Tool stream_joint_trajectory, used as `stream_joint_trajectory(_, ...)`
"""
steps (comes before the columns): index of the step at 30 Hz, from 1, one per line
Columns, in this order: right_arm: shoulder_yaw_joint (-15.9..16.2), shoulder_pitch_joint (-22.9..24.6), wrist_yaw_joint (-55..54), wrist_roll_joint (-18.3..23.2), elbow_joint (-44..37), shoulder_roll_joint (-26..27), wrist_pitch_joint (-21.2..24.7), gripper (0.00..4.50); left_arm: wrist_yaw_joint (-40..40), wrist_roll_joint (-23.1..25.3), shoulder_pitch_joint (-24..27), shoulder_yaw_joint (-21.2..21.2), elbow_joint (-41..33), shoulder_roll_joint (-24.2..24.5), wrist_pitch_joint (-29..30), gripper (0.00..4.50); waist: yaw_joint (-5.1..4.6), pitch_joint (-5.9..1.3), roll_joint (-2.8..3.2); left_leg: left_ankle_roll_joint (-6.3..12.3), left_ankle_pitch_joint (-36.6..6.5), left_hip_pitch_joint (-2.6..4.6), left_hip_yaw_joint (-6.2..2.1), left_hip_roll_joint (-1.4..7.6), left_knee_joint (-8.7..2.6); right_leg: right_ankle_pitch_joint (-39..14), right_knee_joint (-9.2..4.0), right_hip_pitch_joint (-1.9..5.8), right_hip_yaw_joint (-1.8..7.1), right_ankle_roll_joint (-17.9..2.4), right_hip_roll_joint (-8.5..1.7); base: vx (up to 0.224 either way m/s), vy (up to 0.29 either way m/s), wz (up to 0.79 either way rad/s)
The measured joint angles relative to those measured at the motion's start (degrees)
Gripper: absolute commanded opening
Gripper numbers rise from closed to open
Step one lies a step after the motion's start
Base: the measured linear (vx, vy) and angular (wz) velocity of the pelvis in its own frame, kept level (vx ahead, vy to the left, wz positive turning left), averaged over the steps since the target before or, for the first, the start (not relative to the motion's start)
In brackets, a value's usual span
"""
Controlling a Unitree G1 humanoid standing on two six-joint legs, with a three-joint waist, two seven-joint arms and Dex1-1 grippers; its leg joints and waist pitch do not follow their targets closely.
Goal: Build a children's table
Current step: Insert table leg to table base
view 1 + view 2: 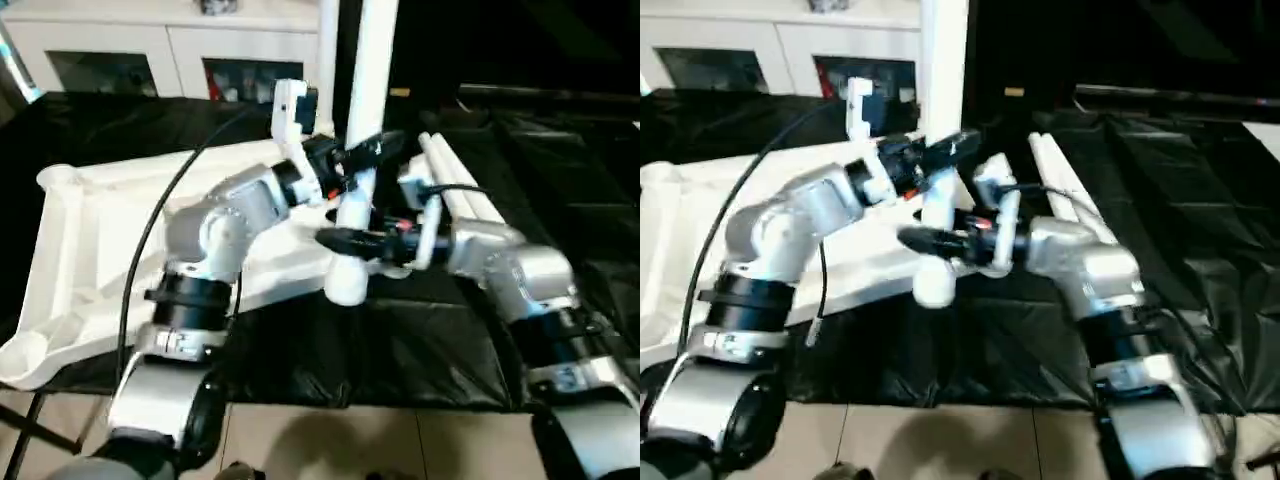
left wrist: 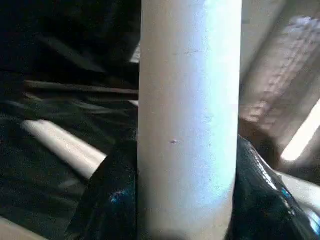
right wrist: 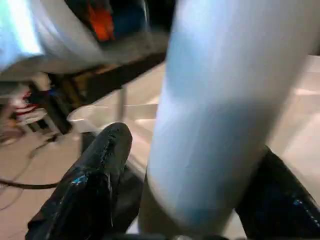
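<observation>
The children's table's white tabletop (image 1: 100,230) lies ribbed side up on black sheeting, left of centre. One white tube leg (image 1: 375,70) is held up in the air, its lower end free. My left gripper (image 1: 362,158) is shut on this leg partway up; in the left wrist view the leg (image 2: 190,125) sits tight between both black fingers (image 2: 107,200). My right gripper (image 1: 345,240) surrounds the same leg just above its lower end. In the right wrist view one finger (image 3: 95,170) stands apart from the leg (image 3: 215,125), so it is open.
Two loose white tube legs (image 1: 460,185) lie side by side on the black sheeting right of the grippers. Another upright white tube (image 1: 327,60) rises behind the held leg. A white cabinet with glass doors (image 1: 170,50) stands at the back. Tiled floor (image 1: 350,440) lies in front.
</observation>
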Motion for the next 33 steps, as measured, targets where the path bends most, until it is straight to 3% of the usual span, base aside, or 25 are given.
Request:
stream_joint_trajectory(11, -2.0, 0.0, -8.2, -1.4, 0.6, 3.2, -2.0, 3.07, 6.0, 3.6, -0.9, 0.7, 0.0, -0.4, -3.2, 1.82, 0.28, 0.0, 0.0, 0.0, 0.0, -0.05, 0.0, -0.02, 0.01, 0.0, -0.02, 0.0, 0.0, 0.0, -0.01, 0.0, 0.0, 0.0)
stream_joint_trajectory(22, -1.7, 0.0, -12.8, -3.6, 2.4, 6.2, -4.0, 3.07, 7.2, 5.6, -0.9, -0.4, 0.0, -1.0, -4.1, 1.82, 0.17, 0.0, 0.0, 0.0, 0.0, -0.08, -0.01, -0.01, 0.0, 0.0, -0.03, -0.03, -0.01, 0.0, -0.01, 0.0, 0.0, 0.0)
stream_joint_trajectory(29, -1.7, -0.3, -13.3, -3.8, 4.2, 7.4, -4.2, 2.32, 7.2, 5.9, -0.9, -0.5, 0.0, -0.9, -5.1, 1.82, 0.16, 0.0, 0.0, 0.0, 0.0, -0.08, -0.01, -0.01, 0.0, 0.0, -0.03, -0.03, -0.01, 0.0, -0.01, 0.0, 0.0, 0.0)
stream_joint_trajectory(33, -1.6, -0.7, -12.7, -4.2, 4.2, 7.3, -4.1, 2.13, 7.2, 5.9, -0.9, -0.5, 0.0, -0.9, -5.4, 1.82, 0.22, 0.0, 0.0, 0.0, 0.0, -0.08, -0.01, -0.01, 0.0, 0.0, -0.03, -0.02, -0.01, 0.0, -0.01, 0.0, 0.0, 0.0)
